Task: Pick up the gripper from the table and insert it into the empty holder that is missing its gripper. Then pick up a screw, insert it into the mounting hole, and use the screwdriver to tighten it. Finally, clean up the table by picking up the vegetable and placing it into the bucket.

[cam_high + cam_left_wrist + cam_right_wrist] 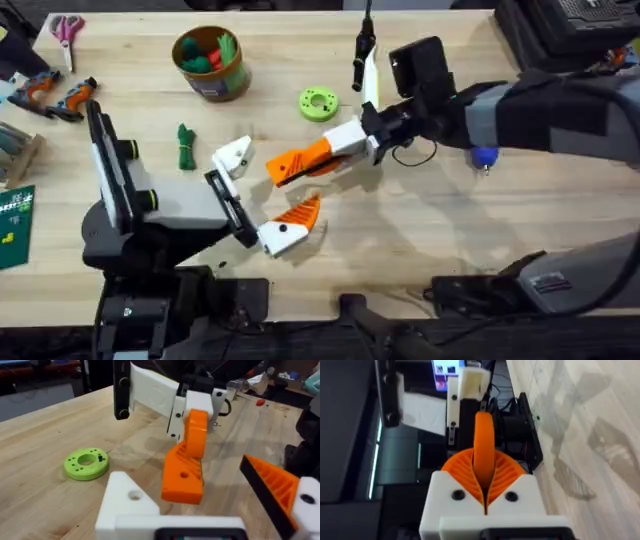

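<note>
Over the middle of the bench, the right end effector is clenched on the gripper, holding it just beside the bare white holder of the left end effector, whose fingers stand released.

readable text: none | green card at the desk's left edge: white marks, too small to read | bucket label: blurred, unreadable | screen behind: bright shapes, no legible words
</note>
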